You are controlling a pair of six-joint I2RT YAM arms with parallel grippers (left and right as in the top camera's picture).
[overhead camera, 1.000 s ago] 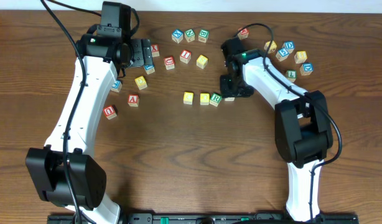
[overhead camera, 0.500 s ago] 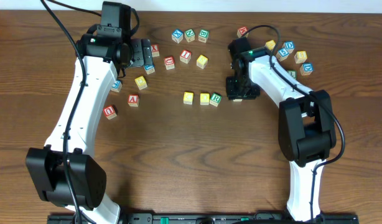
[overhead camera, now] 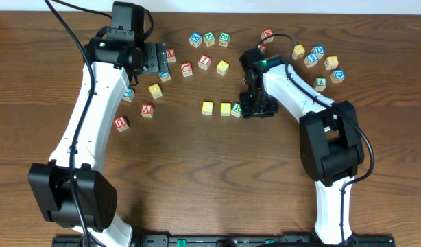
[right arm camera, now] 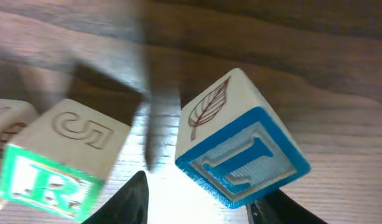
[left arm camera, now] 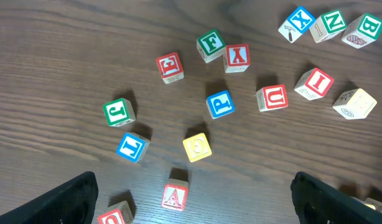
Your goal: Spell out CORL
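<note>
On the table, two yellow-topped cubes [overhead camera: 208, 108] [overhead camera: 225, 108] and the green R cube [overhead camera: 236, 109] stand in a row. My right gripper [overhead camera: 255, 106] is low over the row's right end. In the right wrist view its fingers [right arm camera: 200, 193] are spread just short of the blue L cube [right arm camera: 241, 155], with a gap on the left-finger side. The L cube sits just right of the R cube [right arm camera: 48, 168], a small gap between them. The overhead view hides the L cube under the gripper. My left gripper [overhead camera: 155, 60] [left arm camera: 203, 205] is open and empty above loose cubes.
Loose cubes lie at the back centre [overhead camera: 209, 38], back right [overhead camera: 319, 51] and left [overhead camera: 147, 110]. Among them are a green L cube [overhead camera: 321, 83] and another blue L cube [left arm camera: 130, 147]. Red-lettered cubes A [left arm camera: 175, 196] and U [left arm camera: 272, 98] lie under the left wrist.
My right gripper swung right, then came back left and toward me, and is now at the right end of the row beside the R cube. The left arm has not moved.
</note>
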